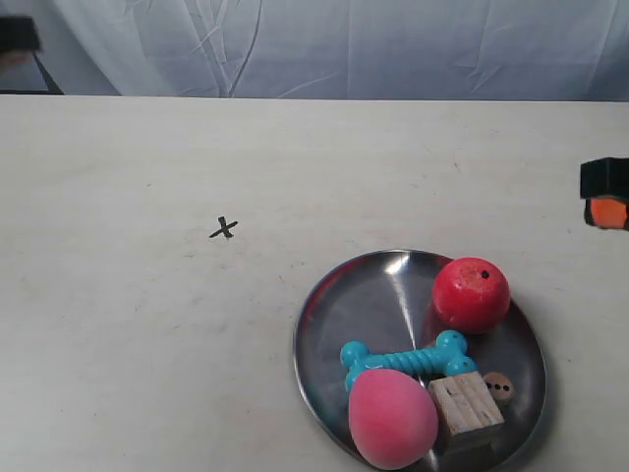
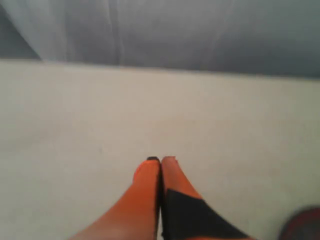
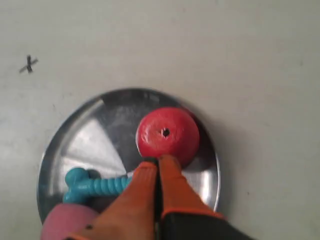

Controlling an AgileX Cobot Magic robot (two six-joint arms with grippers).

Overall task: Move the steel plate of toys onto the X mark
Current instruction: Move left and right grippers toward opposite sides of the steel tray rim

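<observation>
Die (image 1: 498, 386) and cube (image 1: 466, 410) show only in the exterior view. We find left gripper (image 2: 161, 160) and right gripper (image 3: 158, 160) closed, empty. Teal bone (image 1: 407, 359) runs roughly parallel to the far edge of the table (image 1: 147, 147).

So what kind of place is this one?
Likely a lab test bench, not a home: a pale table, a white cloth backdrop, a hand-drawn X mark and a plate of toys.

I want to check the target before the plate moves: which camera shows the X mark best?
The exterior view: the X mark is crisp and dark on the table, apart from the steel plate. The right wrist view shows it too, but fainter and slightly blurred. The left wrist view shows no mark.
</observation>
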